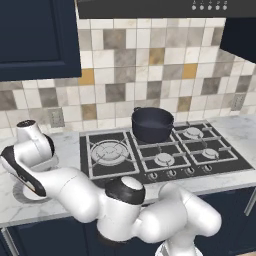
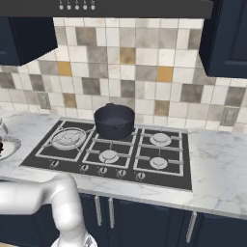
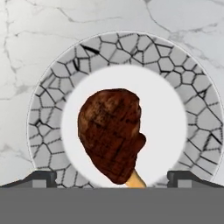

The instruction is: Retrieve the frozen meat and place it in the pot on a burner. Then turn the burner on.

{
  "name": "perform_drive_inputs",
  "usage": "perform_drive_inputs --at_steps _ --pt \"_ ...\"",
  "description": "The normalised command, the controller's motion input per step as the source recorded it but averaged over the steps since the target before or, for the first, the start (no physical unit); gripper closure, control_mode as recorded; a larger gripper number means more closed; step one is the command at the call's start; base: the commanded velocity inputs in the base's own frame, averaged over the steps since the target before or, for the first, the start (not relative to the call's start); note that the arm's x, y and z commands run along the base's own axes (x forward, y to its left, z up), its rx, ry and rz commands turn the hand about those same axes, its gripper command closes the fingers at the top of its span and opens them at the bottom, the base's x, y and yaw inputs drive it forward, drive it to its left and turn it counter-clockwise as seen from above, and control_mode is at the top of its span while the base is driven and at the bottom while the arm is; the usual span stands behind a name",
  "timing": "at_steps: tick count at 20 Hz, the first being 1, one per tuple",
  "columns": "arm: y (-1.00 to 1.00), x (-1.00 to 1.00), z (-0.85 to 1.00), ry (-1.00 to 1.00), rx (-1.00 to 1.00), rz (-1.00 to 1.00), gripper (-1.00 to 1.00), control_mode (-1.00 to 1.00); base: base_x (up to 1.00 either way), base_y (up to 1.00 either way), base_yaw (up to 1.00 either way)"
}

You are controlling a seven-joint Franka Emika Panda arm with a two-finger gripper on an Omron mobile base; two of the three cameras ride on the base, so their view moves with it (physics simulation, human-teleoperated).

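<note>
The frozen meat [image 3: 111, 133], a dark reddish-brown drumstick with a pale bone stub, lies in the middle of a white plate with a grey cracked-pattern rim [image 3: 48, 105]. My gripper [image 3: 113, 177] hangs straight above it, open, one fingertip [image 3: 41, 177] on each side of the meat and not touching it. In the left base view my hand [image 1: 22, 170] is over that plate [image 1: 20, 195] on the counter left of the stove. The dark pot [image 1: 152, 124] [image 2: 114, 120] stands empty on the rear middle burner, well to the right of my hand.
The black gas cooktop [image 1: 112, 172] has several burners and a row of knobs [image 1: 171, 173] [image 2: 102, 170] along its front edge. Marble counter [image 2: 217, 164] runs on both sides. Dark cabinets and a range hood hang above the tiled wall.
</note>
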Motion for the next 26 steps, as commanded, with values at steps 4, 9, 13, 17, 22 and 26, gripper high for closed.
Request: perform_drive_inputs --at_steps 4,9,13,17,22,26 --pt "0.0 0.0 -0.26 0.01 -0.01 0.0 -1.0 -1.0 0.0 0.0 0.0" --pt "0.0 0.0 -0.29 0.03 0.0 0.0 -1.0 -1.0 0.0 0.0 0.0" --pt "0.0 0.0 -0.31 0.0 0.0 0.0 -1.0 -1.0 0.0 0.0 0.0" --pt "0.0 0.0 -0.28 0.0 0.0 0.0 -1.0 -1.0 0.0 0.0 0.0" --pt "0.0 0.0 -0.02 0.0 0.0 0.0 -1.0 -1.0 0.0 0.0 0.0" --pt "0.0 0.0 -0.05 0.0 0.0 0.0 1.0 -1.0 0.0 0.0 0.0"
